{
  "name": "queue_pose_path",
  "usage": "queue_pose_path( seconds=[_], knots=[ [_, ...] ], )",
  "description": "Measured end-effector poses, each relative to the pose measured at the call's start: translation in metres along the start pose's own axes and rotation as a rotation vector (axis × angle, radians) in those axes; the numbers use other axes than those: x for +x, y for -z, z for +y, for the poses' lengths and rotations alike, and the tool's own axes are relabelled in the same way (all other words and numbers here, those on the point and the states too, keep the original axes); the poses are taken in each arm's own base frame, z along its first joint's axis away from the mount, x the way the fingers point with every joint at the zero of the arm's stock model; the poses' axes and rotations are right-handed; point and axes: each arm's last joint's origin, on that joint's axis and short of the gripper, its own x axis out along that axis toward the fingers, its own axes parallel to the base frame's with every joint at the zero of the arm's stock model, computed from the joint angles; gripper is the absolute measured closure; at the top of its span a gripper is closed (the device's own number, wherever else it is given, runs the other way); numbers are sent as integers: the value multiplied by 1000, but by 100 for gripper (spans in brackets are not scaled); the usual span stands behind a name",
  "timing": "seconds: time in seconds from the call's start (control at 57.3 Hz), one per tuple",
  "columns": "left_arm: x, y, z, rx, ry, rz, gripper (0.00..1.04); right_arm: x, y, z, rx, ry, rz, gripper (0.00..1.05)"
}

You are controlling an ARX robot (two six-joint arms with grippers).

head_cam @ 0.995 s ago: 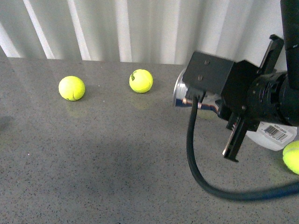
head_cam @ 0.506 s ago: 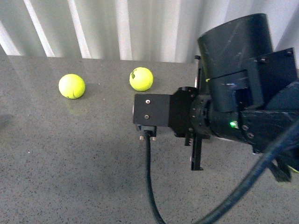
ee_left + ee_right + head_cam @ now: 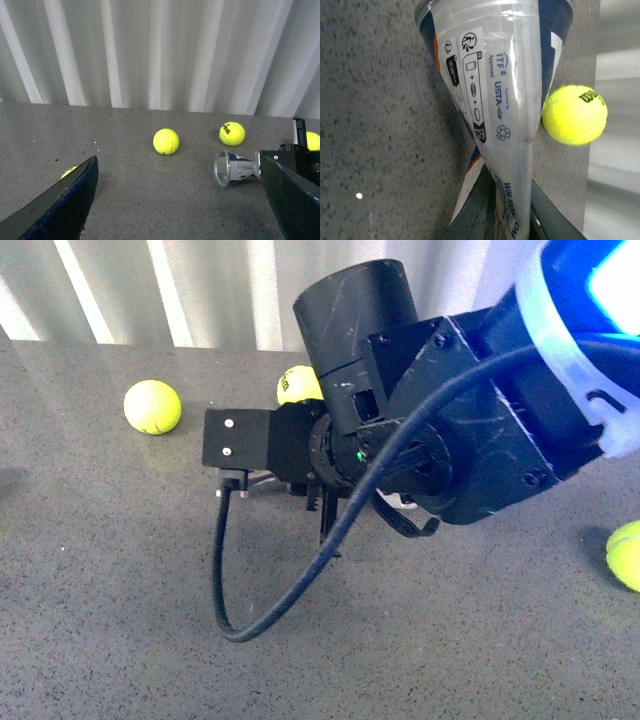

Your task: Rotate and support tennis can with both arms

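The tennis can lies on its side on the grey table, its open silver rim toward the left gripper. In the right wrist view the can is clear with a blue-and-white label, and my right gripper is shut on its far end, squeezing it flat. In the front view my right arm with its black cable fills the middle and hides the can. My left gripper is open and empty; its fingers stand wide apart, short of the can.
Yellow-green tennis balls lie on the table: one at the left, one half hidden behind the arm, one at the right edge. One ball sits right beside the can. A white corrugated wall backs the table. A blurred blue-and-white shape fills the upper right.
My right arm has swung left across the front view and farther from the camera, now covering the can and part of the middle ball. A blue-and-white shape has entered at the upper right.
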Motion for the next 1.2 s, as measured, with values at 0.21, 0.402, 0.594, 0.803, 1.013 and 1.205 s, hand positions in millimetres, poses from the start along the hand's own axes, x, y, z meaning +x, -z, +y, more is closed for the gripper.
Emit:
queue_pose_path(
  seconds=[0.21, 0.402, 0.594, 0.803, 1.013, 1.205],
  knots=[
    [0, 0, 0, 0, 0, 0, 7, 5, -15, 10, 20, -43, -7, 99],
    [0, 0, 0, 0, 0, 0, 7, 5, -9, 11, 21, -45, 18, 94],
    [0, 0, 0, 0, 0, 0, 7, 5, -1, 12, 73, -51, 10, 63],
    [0, 0, 0, 0, 0, 0, 7, 2, 2, 14, 135, -77, 5, 26],
    [0, 0, 0, 0, 0, 0, 7, -23, -3, 2, 187, -84, -20, 7],
    [0, 0, 0, 0, 0, 0, 7, -49, 6, -8, 253, -54, -12, 7]
  ],
)
